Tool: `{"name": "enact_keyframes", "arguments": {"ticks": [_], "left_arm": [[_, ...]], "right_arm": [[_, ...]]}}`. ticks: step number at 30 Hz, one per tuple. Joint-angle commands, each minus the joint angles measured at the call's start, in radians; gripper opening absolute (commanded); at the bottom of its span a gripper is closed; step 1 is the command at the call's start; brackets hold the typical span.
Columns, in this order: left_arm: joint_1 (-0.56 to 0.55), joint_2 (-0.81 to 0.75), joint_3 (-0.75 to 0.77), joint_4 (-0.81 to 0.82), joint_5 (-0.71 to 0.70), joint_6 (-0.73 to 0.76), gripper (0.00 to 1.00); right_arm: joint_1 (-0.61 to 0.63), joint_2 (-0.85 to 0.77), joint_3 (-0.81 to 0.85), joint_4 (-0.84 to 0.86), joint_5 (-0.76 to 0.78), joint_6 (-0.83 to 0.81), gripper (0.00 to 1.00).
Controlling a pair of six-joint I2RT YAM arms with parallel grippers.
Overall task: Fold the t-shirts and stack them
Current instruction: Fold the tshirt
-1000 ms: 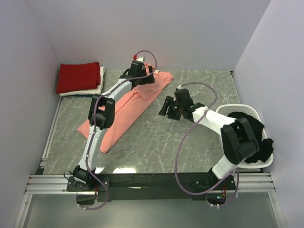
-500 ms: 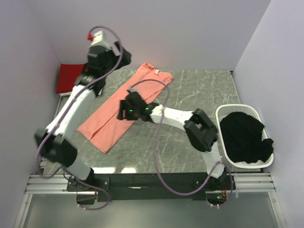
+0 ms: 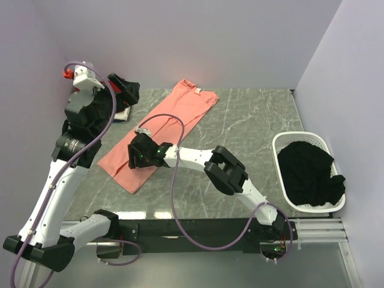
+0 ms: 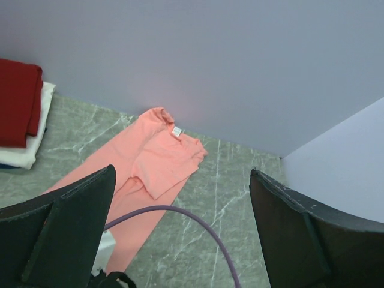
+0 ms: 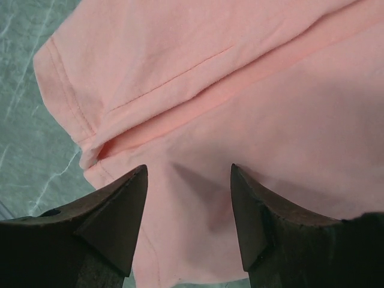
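The salmon-pink t-shirt (image 3: 161, 131) lies folded into a long narrow strip running diagonally across the table, collar at the far end; the left wrist view shows it too (image 4: 157, 162). My right gripper (image 3: 137, 156) is open, low over the strip's near end, both fingers above the hem (image 5: 198, 126); its own view (image 5: 189, 222) shows cloth between them. My left gripper (image 3: 122, 90) is open and empty, raised high at the far left (image 4: 180, 240). The deep red t-shirt (image 4: 17, 102) lies folded on the white t-shirt (image 4: 27, 153). The black t-shirt (image 3: 309, 171) fills the basket.
The white slatted basket (image 3: 282, 144) stands at the table's right edge. The red and white stack sits in the far left corner, mostly hidden behind my left arm in the top view. The right arm's purple cable (image 3: 174, 123) loops over the shirt. Walls enclose three sides.
My left gripper left the shirt's collar and rose up and to the left. My right arm swung left across the table down onto the near end of the salmon shirt.
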Motion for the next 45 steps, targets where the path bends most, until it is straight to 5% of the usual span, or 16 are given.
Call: {"name": "enact_keyframes", "arguments": {"ticks": [1, 9, 17, 25, 35, 45], "left_arm": [[0.002, -0.004, -0.048, -0.024, -0.001, 0.017, 0.99], [0.002, -0.028, -0.119, -0.021, 0.026, 0.02, 0.99], [0.002, -0.027, -0.231, 0.009, 0.104, -0.026, 0.98], [-0.01, -0.051, -0.497, 0.054, 0.158, -0.187, 0.88], [-0.332, -0.134, -0.858, 0.023, -0.064, -0.491, 0.63], [-0.55, -0.114, -0.927, 0.06, -0.124, -0.589, 0.45]], "right_arm": [[-0.009, -0.048, -0.097, -0.028, 0.042, 0.007, 0.65], [-0.009, -0.191, -0.393, -0.004, 0.047, 0.017, 0.65], [-0.065, -0.503, -0.87, 0.112, 0.045, 0.051, 0.65], [-0.187, -0.763, -1.218, 0.188, -0.008, 0.025, 0.66], [-0.279, -0.959, -1.311, 0.125, -0.028, -0.052, 0.67], [-0.303, -1.223, -1.303, -0.022, 0.002, -0.055, 0.67]]}}
